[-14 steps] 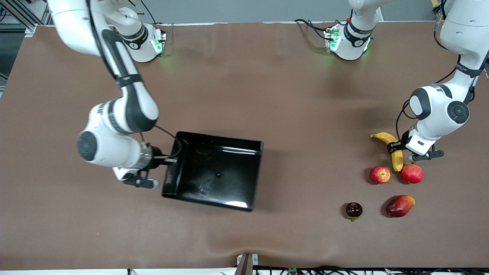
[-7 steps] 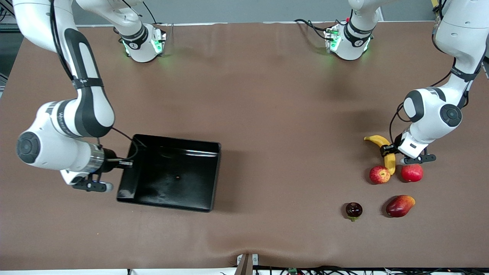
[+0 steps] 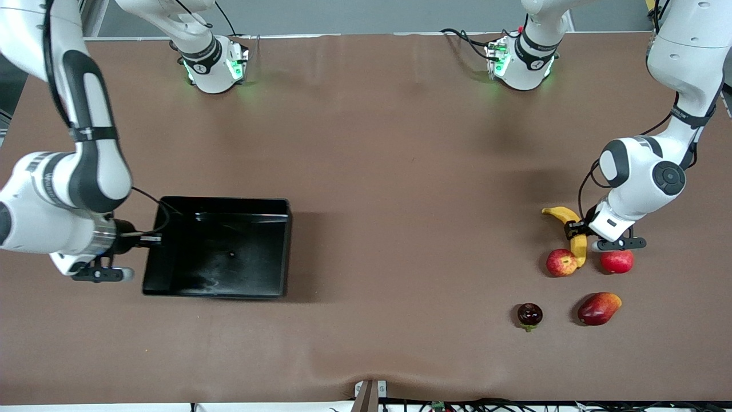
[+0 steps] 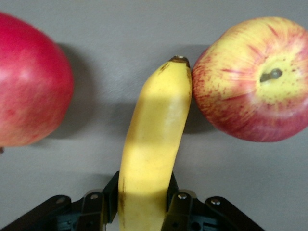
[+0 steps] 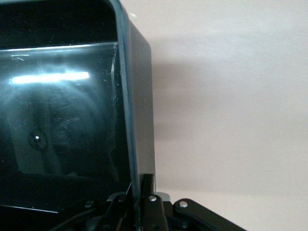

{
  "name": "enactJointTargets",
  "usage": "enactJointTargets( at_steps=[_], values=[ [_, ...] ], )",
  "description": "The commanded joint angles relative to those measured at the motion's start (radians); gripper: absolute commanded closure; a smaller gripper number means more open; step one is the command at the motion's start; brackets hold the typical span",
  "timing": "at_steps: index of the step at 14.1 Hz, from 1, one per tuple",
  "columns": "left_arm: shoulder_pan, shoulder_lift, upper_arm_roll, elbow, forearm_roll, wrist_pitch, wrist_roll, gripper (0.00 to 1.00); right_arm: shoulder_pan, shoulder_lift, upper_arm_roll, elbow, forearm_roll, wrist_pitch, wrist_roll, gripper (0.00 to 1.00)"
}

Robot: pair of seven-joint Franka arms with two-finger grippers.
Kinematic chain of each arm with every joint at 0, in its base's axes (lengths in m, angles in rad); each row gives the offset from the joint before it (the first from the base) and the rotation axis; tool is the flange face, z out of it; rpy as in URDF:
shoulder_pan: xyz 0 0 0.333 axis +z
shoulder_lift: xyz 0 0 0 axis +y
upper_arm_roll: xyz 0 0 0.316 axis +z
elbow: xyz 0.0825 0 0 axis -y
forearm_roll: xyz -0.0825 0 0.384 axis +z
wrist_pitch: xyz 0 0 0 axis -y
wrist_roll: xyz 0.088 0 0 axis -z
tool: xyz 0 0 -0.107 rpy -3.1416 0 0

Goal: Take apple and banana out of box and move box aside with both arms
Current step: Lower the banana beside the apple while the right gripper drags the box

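— Both sets of jaws are closed, as we see it. On the left gripper they pinch the long curved yellow banana around its middle; the left wrist view shows a finger pressed to each flank of the banana.

— We agree. Its blunt tip touches the small round red apple with yellow streaks, and the round red pomegranate sits just beside its other flank. All three are at the left arm's end of the brown table.

— And the right gripper?

— We see its jaws clamped on the end wall of the shallow rectangular black plastic tray, one finger on each side of the glossy rim. We see the tray toward the right arm's end of the table, well apart from the fruit.

— Nearer the front camera than the apple, we also see a small dark purple fruit and an oval red-orange mango.
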Motion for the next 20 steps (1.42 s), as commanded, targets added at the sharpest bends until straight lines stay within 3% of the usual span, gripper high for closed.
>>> enactJointTargets(
  at_steps=[1,5,9,17,18,19,20],
  values=[
    [0.002,0.024,0.0,0.03,0.016,0.0,0.024,1.0,-0.067,-0.045,0.012,-0.043,-0.008,-0.008,-0.088,1.0],
    [0.0,0.046,-0.001,0.044,0.016,0.0,0.026,1.0,-0.126,-0.039,-0.007,-0.052,-0.02,-0.024,-0.199,1.0],
    [0.01,0.041,0.002,0.039,0.015,-0.003,0.052,1.0,-0.139,-0.034,-0.069,-0.067,-0.025,-0.022,-0.26,1.0],
    [0.057,0.041,0.005,0.036,0.015,-0.006,0.123,1.0,-0.204,-0.013,-0.076,-0.096,-0.025,-0.011,-0.291,1.0],
    [0.057,0.041,0.003,0.038,0.015,-0.006,0.121,0.94,-0.202,-0.011,-0.076,-0.096,-0.026,-0.011,-0.288,1.0],
    [0.057,0.041,0.003,0.041,0.015,-0.006,0.115,0.56,-0.202,-0.002,-0.076,-0.095,-0.026,-0.008,-0.286,1.0],
    [0.056,0.039,0.002,0.041,0.015,-0.006,0.112,0.01,-0.202,0.01,-0.076,-0.093,-0.025,-0.002,-0.286,1.0]
  ],
)
